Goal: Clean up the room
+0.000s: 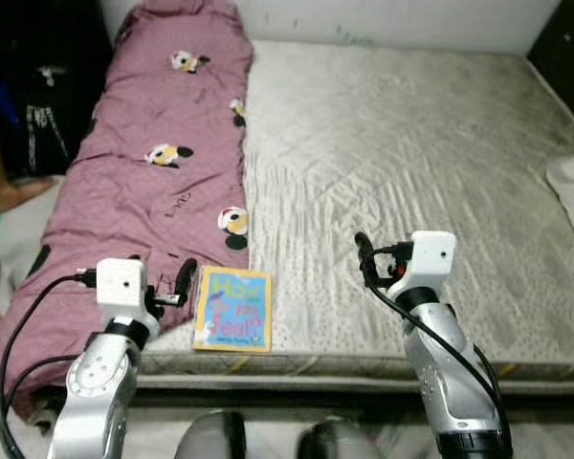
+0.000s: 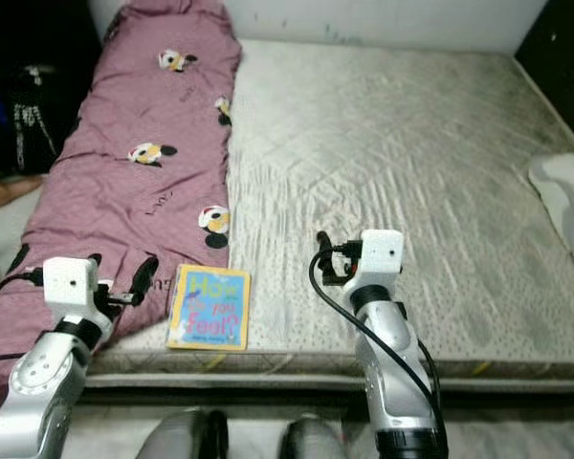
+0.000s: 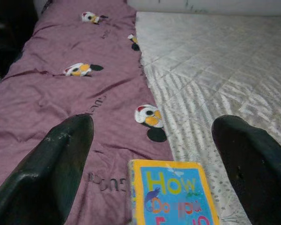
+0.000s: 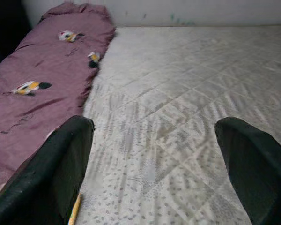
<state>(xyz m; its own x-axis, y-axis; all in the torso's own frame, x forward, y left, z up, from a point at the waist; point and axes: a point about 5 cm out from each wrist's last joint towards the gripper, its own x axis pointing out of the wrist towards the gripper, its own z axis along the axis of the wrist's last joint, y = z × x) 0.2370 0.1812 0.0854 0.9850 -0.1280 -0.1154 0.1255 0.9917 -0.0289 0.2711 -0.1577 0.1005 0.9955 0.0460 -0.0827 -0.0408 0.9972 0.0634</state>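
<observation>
The picture book [image 1: 232,310] lies at the mattress's [image 1: 411,172] front edge, long axis running away from the robot, just right of the spread left gripper [image 1: 177,284], nearer it than the spread right gripper [image 1: 364,258]

1. Both silver arms are raised forward, elbows low, white wrist blocks up top.
2. The left end effector [image 1: 184,278] points ahead, its black fingers [image 3: 61,164] spread wide with nothing between them.
3. The right end effector [image 1: 364,256], well apart from the left, is also spread wide and empty, fingers [image 4: 253,168] level.
</observation>
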